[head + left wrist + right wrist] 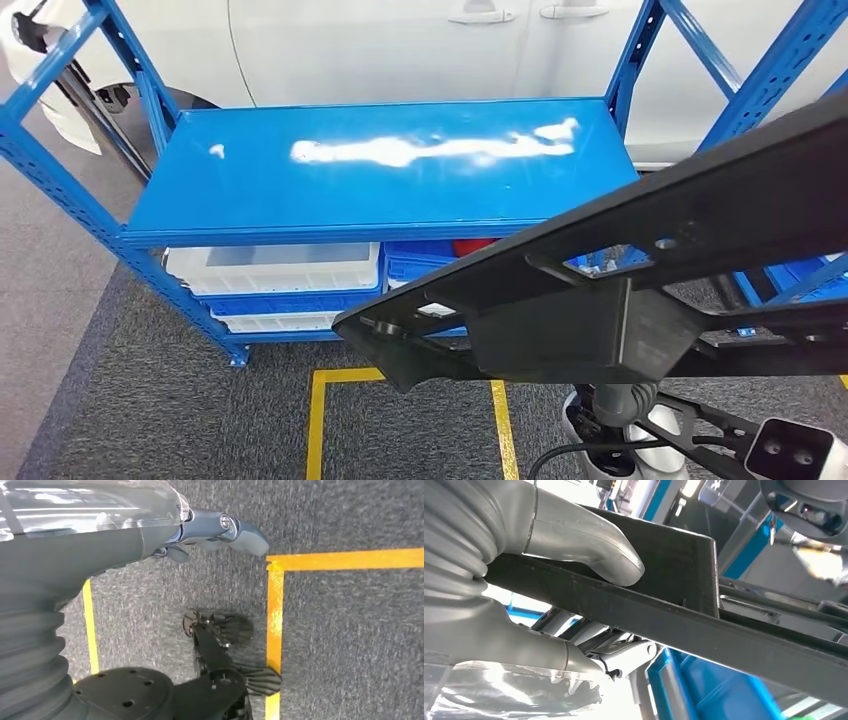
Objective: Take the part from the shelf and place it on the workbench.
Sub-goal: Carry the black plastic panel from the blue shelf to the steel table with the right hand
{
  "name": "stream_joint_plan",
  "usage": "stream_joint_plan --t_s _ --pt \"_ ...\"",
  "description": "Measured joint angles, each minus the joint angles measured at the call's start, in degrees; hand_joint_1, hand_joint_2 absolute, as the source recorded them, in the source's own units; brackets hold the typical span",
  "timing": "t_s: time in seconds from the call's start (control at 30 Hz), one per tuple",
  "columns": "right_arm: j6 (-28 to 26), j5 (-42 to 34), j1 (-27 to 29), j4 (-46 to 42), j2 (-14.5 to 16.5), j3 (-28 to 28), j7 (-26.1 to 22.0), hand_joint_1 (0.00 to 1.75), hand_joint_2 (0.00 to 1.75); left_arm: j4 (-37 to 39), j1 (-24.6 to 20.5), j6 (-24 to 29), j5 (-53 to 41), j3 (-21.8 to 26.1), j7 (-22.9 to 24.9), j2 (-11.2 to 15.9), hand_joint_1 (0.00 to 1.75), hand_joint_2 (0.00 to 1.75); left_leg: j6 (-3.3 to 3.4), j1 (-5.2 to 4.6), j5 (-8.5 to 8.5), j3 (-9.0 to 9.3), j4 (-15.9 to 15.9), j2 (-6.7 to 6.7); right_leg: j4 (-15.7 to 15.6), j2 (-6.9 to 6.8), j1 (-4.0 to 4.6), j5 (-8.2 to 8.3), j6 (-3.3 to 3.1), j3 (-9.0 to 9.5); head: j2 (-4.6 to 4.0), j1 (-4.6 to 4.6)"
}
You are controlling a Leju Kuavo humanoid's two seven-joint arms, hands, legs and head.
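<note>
The right hand point(524, 595) grips the part point(620, 290), a long black frame-like piece: in the right wrist view its thick grey thumb lies on top of the part's flat bar and the rest of the hand sits beneath, so the bar is clamped between them. In the head view the part crosses the lower right of the picture on a slant, one end low near the middle, the other rising toward the upper right corner, held in the air in front of the shelf point(380, 165) and clear of it.

The left hand point(210, 535) hangs over the grey carpet point(350, 645) near a corner of yellow tape point(275, 605); its fingers point(247, 537) hold nothing, and I cannot tell whether they are spread or curled.

Beyond the part stands the blue metal shelf, its top board bare and glossy. On its lower level sit white bins point(275, 268) and blue bins point(420, 262). Behind the shelf is a white car point(420, 50).
</note>
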Motion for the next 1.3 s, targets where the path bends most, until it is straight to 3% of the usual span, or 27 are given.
stream_joint_plan --t_s 0.07,0.1,0.13,0.2,0.23,0.27,0.3,0.37,0.43,0.47,0.53,0.6,0.63,0.7,0.73,0.77,0.8,0.83,0.9,0.97,1.07,1.13,1.17,1.23,1.27,1.3 --pt "-0.26 -0.19 -0.03 -0.04 -0.38 0.01 0.00 1.75 1.75 0.00 -0.05 -0.07 -0.22 -0.04 0.01 -0.08 0.00 1.75 0.70 0.18 1.13 -0.82 -0.21 0.18 0.21 0.07 -0.13 -0.10 0.69 -0.45 0.00 -0.01" --pt "-0.37 -0.27 -0.03 -0.04 -0.61 0.02 0.00 1.75 1.75 0.00 -0.13 -0.11 -0.31 -0.07 0.01 -0.11 0.00 1.75 1.07 0.30 1.84 -1.37 -0.37 0.28 1.23 0.16 -0.16 -1.53 0.98 -0.97 0.00 0.00" --pt "-0.47 -0.37 -0.04 -0.04 -0.87 0.02 0.00 1.75 1.75 0.00 -0.24 -0.14 -0.38 -0.09 0.00 -0.16 0.00 1.75 1.38 0.42 2.55 -2.03 -0.47 0.39 3.42 0.25 -0.23 -4.01 1.22 -1.77 0.00 0.00" --pt "-0.45 -0.71 -0.01 -0.04 -1.32 0.03 0.00 1.75 1.75 0.00 -0.39 -0.17 -0.44 -0.13 -0.02 -0.19 0.00 1.75 1.75 0.34 3.79 -3.58 -0.35 0.43 10.73 0.34 -0.37 -9.65 1.56 -3.70 0.00 0.00" --pt "-0.36 -0.96 0.01 -0.03 -1.50 0.03 0.00 1.75 1.75 0.00 -0.40 -0.17 -0.44 -0.13 -0.03 -0.20 0.00 1.75 1.76 0.31 4.39 -4.45 -0.19 0.44 14.30 0.35 -0.46 -11.11 1.70 -4.34 0.00 0.00" --pt "-0.18 -1.20 0.02 -0.03 -1.63 0.03 0.00 1.75 1.75 0.00 -0.39 -0.17 -0.44 -0.13 -0.04 -0.21 0.00 1.75 1.70 0.29 4.90 -5.32 0.03 0.45 16.67 0.35 -0.56 -11.36 1.81 -4.47 -0.01 0.00" --pt "0.04 -1.37 0.03 -0.02 -1.73 0.03 0.00 1.75 1.75 0.00 -0.38 -0.15 -0.44 -0.13 -0.04 -0.22 0.00 1.75 1.58 0.30 5.34 -6.29 0.40 0.45 16.86 0.34 -0.67 -10.24 1.89 -3.53 -0.01 0.00" --pt "0.55 -1.51 0.02 -0.02 -1.87 0.03 0.00 1.75 1.75 0.00 -0.33 -0.10 -0.38 -0.13 -0.05 -0.29 0.00 1.75 1.23 0.35 5.97 -8.08 1.39 0.43 11.64 0.35 -0.91 -7.42 1.94 1.02 -0.01 0.00" --pt "1.09 -1.58 0.00 -0.02 -1.90 0.03 0.00 1.75 1.75 0.00 -0.29 0.00 -0.25 -0.13 -0.12 -0.36 0.00 1.75 0.67 0.26 6.48 -9.42 2.33 0.36 4.14 0.46 -0.78 -7.45 1.56 6.14 0.00 0.00" --pt "1.38 -1.64 -0.03 -0.02 -1.90 0.03 0.00 1.75 1.75 0.00 -0.27 0.06 -0.13 -0.13 -0.19 -0.38 0.00 1.75 0.33 0.21 6.78 -9.77 2.57 0.34 1.86 0.55 -0.64 -8.17 1.21 7.38 0.00 0.00" --pt "2.03 -1.77 -0.06 0.04 -1.92 0.03 0.00 1.75 1.75 0.00 -0.17 0.23 0.18 -0.11 -0.33 -0.37 0.00 1.75 -0.38 0.21 7.64 -10.13 2.46 0.31 0.70 0.69 -0.38 -8.25 0.23 7.43 0.00 0.00" --pt "2.44 -1.80 -0.28 0.23 -1.90 0.05 0.00 1.75 1.75 0.00 0.00 0.40 0.50 -0.08 -0.43 -0.35 0.00 1.75 -1.05 0.41 6.81 -10.82 3.15 0.24 0.41 0.56 -0.44 -7.28 -0.73 6.68 -0.01 -0.01" --pt "2.53 -1.83 -0.52 0.37 -1.88 0.09 0.00 1.75 1.75 0.00 0.09 0.46 0.63 -0.07 -0.45 -0.34 0.00 1.75 -1.32 0.51 5.04 -11.56 4.81 0.21 0.24 0.48 -0.50 -6.77 -1.17 6.21 -0.01 -0.01" --pt "2.50 -1.87 -1.03 0.66 -1.84 0.22 0.00 1.75 1.75 0.00 0.14 0.57 0.92 -0.01 -0.47 -0.34 0.00 1.75 -1.70 0.62 0.12 -13.61 11.06 0.20 0.13 0.40 -0.43 -5.95 -1.69 5.20 -0.01 -0.01" --pt "2.49 -1.89 -1.18 0.83 -1.81 0.30 0.00 1.75 1.75 0.00 0.14 0.66 1.08 0.01 -0.46 -0.32 0.00 1.75 -1.81 0.64 -1.68 -14.55 14.70 0.20 0.16 0.35 -0.32 -5.54 -1.80 4.68 -0.01 -0.01" --pt "2.51 -1.91 -1.25 0.99 -1.78 0.35 0.00 1.75 1.75 0.00 0.16 0.76 1.27 0.05 -0.40 -0.30 0.00 1.75 -1.84 0.64 -2.34 -14.98 17.28 0.20 0.20 0.32 -0.22 -5.16 -1.82 4.18 -0.01 -0.01" --pt "2.54 -1.94 -1.27 1.13 -1.74 0.39 0.00 1.75 1.75 0.00 0.18 0.85 1.42 0.09 -0.32 -0.27 0.00 1.75 -1.78 0.63 -1.93 -14.58 18.15 0.20 0.26 0.31 -0.12 -4.81 -1.81 3.69 -0.01 -0.01" --pt "2.62 -1.96 -1.29 1.23 -1.71 0.42 0.00 1.75 1.75 0.00 0.20 0.92 1.59 0.16 -0.22 -0.23 0.00 1.75 -1.63 0.62 -0.74 -13.12 16.87 0.19 0.30 0.31 -0.05 -4.49 -1.76 3.29 -0.01 -0.01" --pt "3.01 -2.01 -1.38 1.29 -1.60 0.42 0.00 1.75 1.75 0.00 0.16 0.95 1.82 0.32 -0.06 -0.14 0.00 1.75 -0.92 0.46 1.62 -7.69 9.05 0.16 0.36 0.33 0.06 -3.96 -1.53 2.76 0.00 -0.01" --pt "3.49 -2.09 -1.59 1.31 -1.44 0.43 0.00 1.75 1.75 0.00 0.08 0.91 2.07 0.43 0.01 -0.04 0.00 1.75 -0.27 0.07 2.12 -3.54 2.32 0.11 0.34 0.31 0.06 -3.45 -0.99 2.52 -0.01 -0.01" --pt "3.65 -2.21 -1.78 1.38 -1.38 0.44 0.00 1.75 1.75 0.00 0.16 0.90 2.19 0.54 0.08 0.01 0.00 1.75 0.41 -0.19 2.44 -2.94 0.45 0.12 0.04 0.27 -0.04 -2.67 0.12 2.33 -0.01 -0.01" --pt "3.63 -2.25 -1.90 1.41 -1.38 0.44 0.00 1.75 1.75 0.00 0.13 0.90 2.20 0.60 0.09 0.01 0.00 1.75 1.11 0.13 3.26 -3.01 -0.34 0.23 1.34 0.36 -0.01 -3.83 0.72 1.58 -0.01 0.00" --pt "3.63 -2.26 -1.95 1.43 -1.38 0.44 0.00 1.75 1.75 0.00 0.08 0.90 2.21 0.65 0.09 0.01 0.00 1.75 1.39 0.30 3.63 -3.13 -0.64 0.28 3.76 0.42 -0.03 -5.47 0.98 0.46 -0.01 0.01" --pt "3.63 -2.29 -1.94 1.55 -1.38 0.44 0.00 1.75 1.75 0.00 0.08 0.89 2.21 0.80 0.09 0.01 0.00 1.75 1.70 0.21 4.00 -3.75 -0.62 0.32 11.59 0.49 -0.21 -9.53 1.42 -2.96 -0.02 0.01" --pt "3.63 -2.29 -1.89 1.64 -1.38 0.44 0.00 1.75 1.75 0.00 0.13 0.88 2.21 0.87 0.09 0.01 0.00 1.75 1.73 0.16 4.11 -4.03 -0.49 0.33 14.88 0.49 -0.31 -10.68 1.60 -4.31 -0.01 0.01" --pt "3.63 -2.28 -1.87 1.72 -1.38 0.44 0.00 1.75 1.75 0.00 0.18 0.88 2.21 0.93 0.10 0.01 0.00 1.75 1.73 0.13 4.19 -4.27 -0.32 0.32 16.30 0.49 -0.39 -10.77 1.72 -4.71 -0.01 0.01"
